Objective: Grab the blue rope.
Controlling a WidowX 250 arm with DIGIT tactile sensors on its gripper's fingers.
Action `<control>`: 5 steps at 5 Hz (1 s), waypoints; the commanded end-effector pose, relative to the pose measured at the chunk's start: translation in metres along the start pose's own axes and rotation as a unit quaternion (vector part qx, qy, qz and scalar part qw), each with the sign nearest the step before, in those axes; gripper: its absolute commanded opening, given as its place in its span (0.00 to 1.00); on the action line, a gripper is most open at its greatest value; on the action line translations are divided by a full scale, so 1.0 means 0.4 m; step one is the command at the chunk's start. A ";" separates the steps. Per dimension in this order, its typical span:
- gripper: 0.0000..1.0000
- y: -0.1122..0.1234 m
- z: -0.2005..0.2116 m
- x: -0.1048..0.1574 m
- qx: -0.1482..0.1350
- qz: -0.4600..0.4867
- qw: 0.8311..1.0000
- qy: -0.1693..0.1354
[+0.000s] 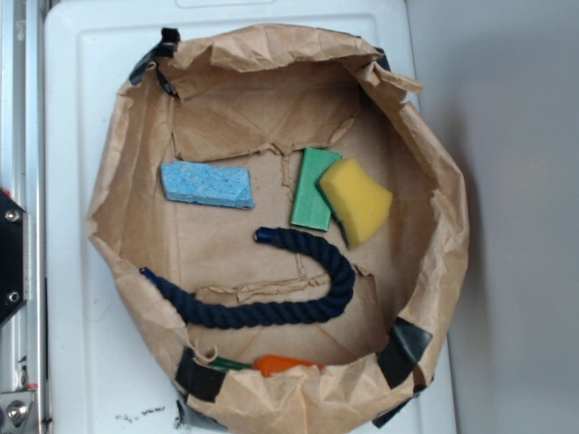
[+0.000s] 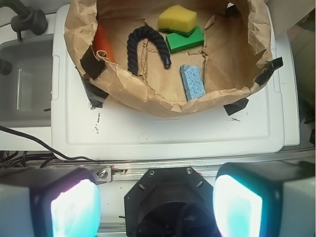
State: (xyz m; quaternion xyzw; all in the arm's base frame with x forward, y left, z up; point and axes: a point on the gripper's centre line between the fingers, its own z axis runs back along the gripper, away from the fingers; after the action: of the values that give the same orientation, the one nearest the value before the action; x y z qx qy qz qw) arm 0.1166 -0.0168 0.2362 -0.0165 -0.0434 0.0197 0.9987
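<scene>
the blue rope [image 1: 271, 294] lies curved on the floor of the paper bag [image 1: 443, 226], untouched. the gripper [image 2: 155, 207] hangs wide open, well outside the bag, apparently above the table edge; approach, descent and grasp all remain.

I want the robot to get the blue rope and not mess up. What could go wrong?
1. The blue rope lies inside a crumpled paper bag with high walls, so the tool, open and outside it, might snag the rim.
2. The rope's left end runs up against the bag wall, so a grab there might pinch paper too.
3. The rope is long and curved; gripped near one end, it may dangle or slip.
</scene>
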 end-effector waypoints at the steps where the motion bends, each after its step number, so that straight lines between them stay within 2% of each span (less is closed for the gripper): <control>1: 1.00 0.000 0.000 0.000 0.000 0.000 1.000 0.000; 2: 1.00 -0.017 -0.011 -0.033 0.002 -0.007 1.000 0.009; 3: 1.00 -0.039 -0.046 0.013 -0.006 -0.003 1.000 0.020; 5: 1.00 -0.022 -0.101 0.190 -0.008 0.050 0.999 0.020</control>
State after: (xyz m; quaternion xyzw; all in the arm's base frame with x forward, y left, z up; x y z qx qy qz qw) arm 0.1919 -0.0284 0.1910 -0.0258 -0.0010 0.0639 0.9976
